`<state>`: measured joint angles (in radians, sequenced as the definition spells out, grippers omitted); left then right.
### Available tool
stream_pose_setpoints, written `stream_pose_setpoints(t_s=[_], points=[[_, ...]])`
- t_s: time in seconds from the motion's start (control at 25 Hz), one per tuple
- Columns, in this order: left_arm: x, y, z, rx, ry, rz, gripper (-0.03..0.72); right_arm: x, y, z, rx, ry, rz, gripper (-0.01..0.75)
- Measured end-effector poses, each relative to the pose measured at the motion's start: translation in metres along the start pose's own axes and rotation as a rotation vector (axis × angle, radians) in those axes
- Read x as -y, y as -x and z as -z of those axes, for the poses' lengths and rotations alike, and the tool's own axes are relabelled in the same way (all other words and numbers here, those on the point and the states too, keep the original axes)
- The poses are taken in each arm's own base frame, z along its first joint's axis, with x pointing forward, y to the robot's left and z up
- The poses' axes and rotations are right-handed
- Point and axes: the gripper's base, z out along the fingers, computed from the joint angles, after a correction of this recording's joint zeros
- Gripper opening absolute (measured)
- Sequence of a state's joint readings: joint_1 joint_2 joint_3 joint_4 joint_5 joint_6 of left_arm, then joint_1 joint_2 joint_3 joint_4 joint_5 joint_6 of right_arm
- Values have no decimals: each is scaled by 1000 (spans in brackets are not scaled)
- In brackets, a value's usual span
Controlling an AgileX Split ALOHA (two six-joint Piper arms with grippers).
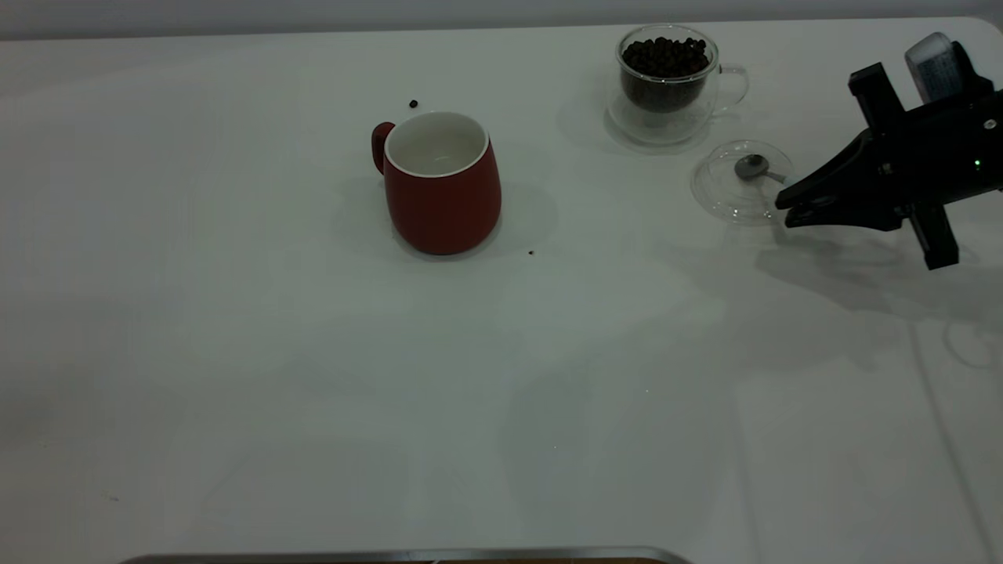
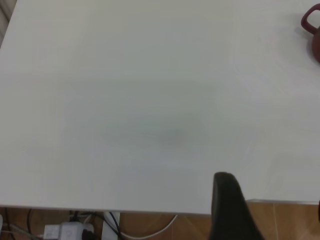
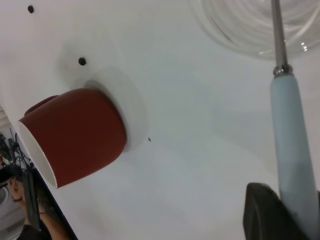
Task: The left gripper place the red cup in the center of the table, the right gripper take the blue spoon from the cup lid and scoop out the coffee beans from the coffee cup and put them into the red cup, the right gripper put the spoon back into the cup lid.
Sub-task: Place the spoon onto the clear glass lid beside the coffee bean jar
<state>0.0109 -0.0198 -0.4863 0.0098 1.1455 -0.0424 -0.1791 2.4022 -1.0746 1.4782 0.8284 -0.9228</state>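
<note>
The red cup (image 1: pixel 443 188) stands upright and empty near the middle of the table (image 1: pixel 313 376), handle to the back left; it also shows in the right wrist view (image 3: pixel 75 135) and at the edge of the left wrist view (image 2: pixel 312 25). The coffee cup (image 1: pixel 666 78), full of coffee beans (image 1: pixel 664 56), stands at the back right. In front of it lies the cup lid (image 1: pixel 725 200) with the blue spoon's bowl (image 1: pixel 751 166) in it. My right gripper (image 1: pixel 786 210) is shut on the spoon's pale handle (image 3: pixel 295 150), which lies against one finger (image 3: pixel 262 210). My left gripper (image 2: pixel 272 200) hangs open past the table's edge.
Two stray beans lie behind the red cup and another (image 1: pixel 531 253) at its front right. A metal edge (image 1: pixel 407 556) runs along the near side. Below the table's left end are cables and a power strip (image 2: pixel 65 231).
</note>
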Motion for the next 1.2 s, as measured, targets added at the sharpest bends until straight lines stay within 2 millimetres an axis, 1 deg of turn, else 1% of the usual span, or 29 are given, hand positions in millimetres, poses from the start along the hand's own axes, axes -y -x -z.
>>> stream_pose_setpoints(t_s=[0.4,0.68,0.96,1.2], points=[[0,0,0,1,0,1,482,3,-8,-22,-25,14,4,95],[0,0,0,1,0,2,482,5,-12,-32,-37,17,12,95],[0,0,0,1,0,2,482,3,-14,-33,-53,36,38,94],[0,0,0,1,0,2,482,-1,-17,-37,-63,103,49,94]])
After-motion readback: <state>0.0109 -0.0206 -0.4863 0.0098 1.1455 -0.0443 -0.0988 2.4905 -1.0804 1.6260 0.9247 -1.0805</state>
